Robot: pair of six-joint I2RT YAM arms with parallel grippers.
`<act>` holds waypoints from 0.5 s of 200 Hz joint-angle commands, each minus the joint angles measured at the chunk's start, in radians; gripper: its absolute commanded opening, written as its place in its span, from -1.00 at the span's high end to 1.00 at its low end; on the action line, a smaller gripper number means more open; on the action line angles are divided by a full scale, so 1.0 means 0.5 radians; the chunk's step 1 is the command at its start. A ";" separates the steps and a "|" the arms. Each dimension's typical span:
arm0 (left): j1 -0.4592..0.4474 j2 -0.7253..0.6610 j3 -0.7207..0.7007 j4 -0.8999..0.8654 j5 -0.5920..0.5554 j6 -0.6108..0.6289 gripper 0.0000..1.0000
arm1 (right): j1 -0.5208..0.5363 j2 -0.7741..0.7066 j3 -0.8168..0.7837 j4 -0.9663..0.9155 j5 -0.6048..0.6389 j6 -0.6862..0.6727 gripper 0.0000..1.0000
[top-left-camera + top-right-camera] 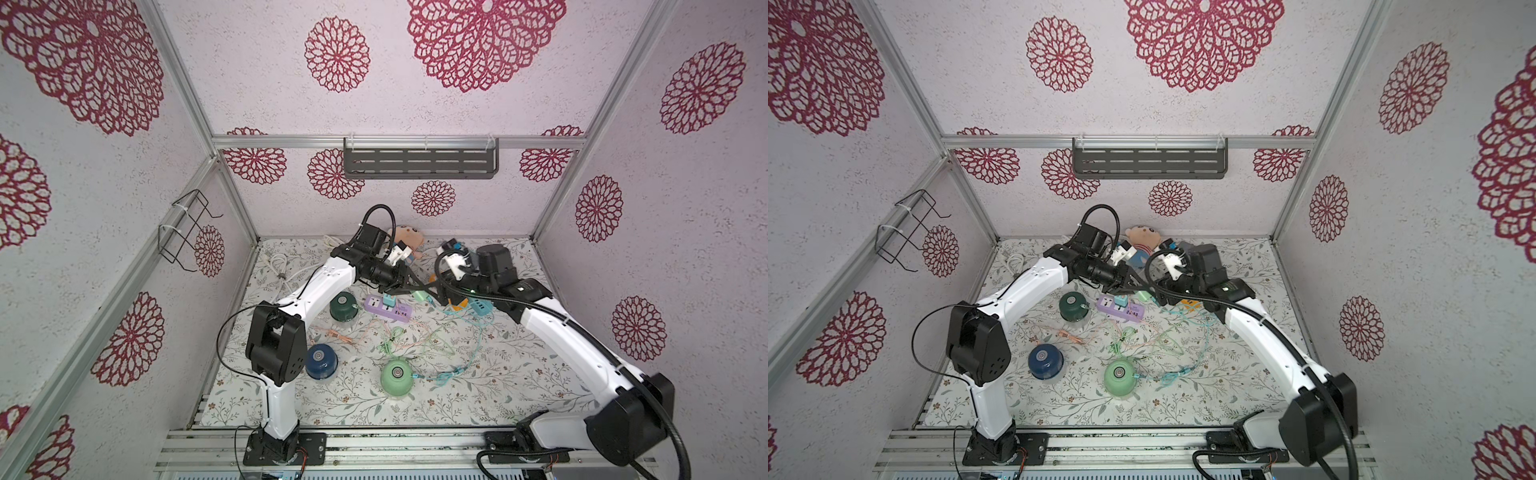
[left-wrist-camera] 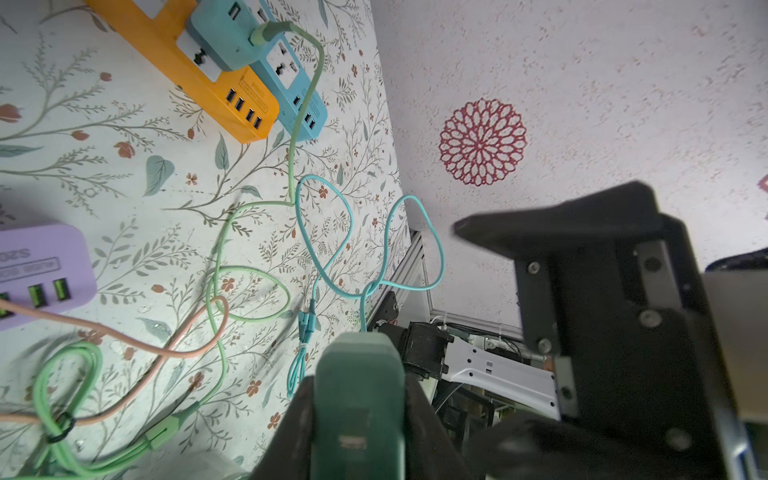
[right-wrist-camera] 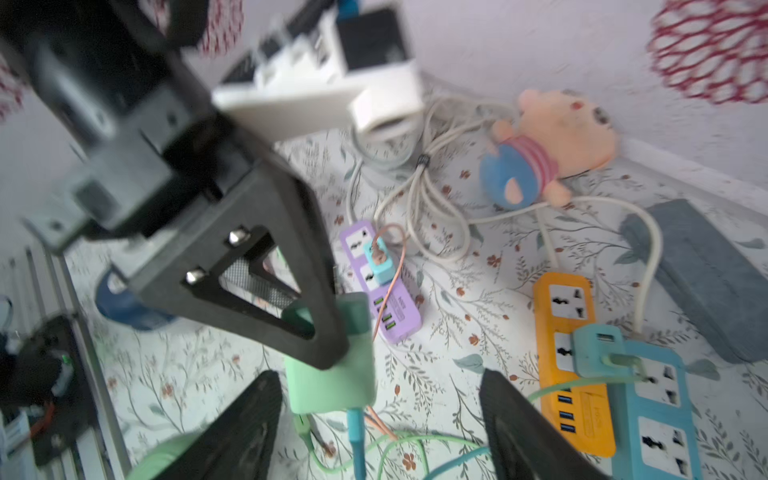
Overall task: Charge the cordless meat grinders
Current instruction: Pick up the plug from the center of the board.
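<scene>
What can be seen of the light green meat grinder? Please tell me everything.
The light green meat grinder is a round domed gadget of smooth plastic-looking shell, with a silver top button and clear base. It stands upright on the floral table cover, near the front. A teal cable appears plugged into its side. Nothing else touches it.
</scene>
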 commanded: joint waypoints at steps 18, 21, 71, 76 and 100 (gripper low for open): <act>0.133 -0.319 -0.440 1.564 0.185 -0.672 1.00 | -0.473 -0.254 -0.177 0.726 -0.617 0.674 -0.85; 0.136 -0.326 -0.460 1.687 0.192 -0.733 1.00 | -0.493 -0.242 -0.184 0.777 -0.674 0.718 -0.85; 0.151 -0.230 -0.419 2.784 0.077 -1.377 1.00 | -0.563 0.011 -0.261 1.846 -1.163 1.483 -0.93; 0.149 -0.209 -0.407 2.889 0.059 -1.443 1.00 | -0.560 0.033 -0.273 1.950 -1.167 1.545 -0.93; 0.149 -0.054 -0.298 3.246 0.025 -1.758 1.00 | -0.543 0.190 -0.233 2.271 -1.198 1.768 -0.93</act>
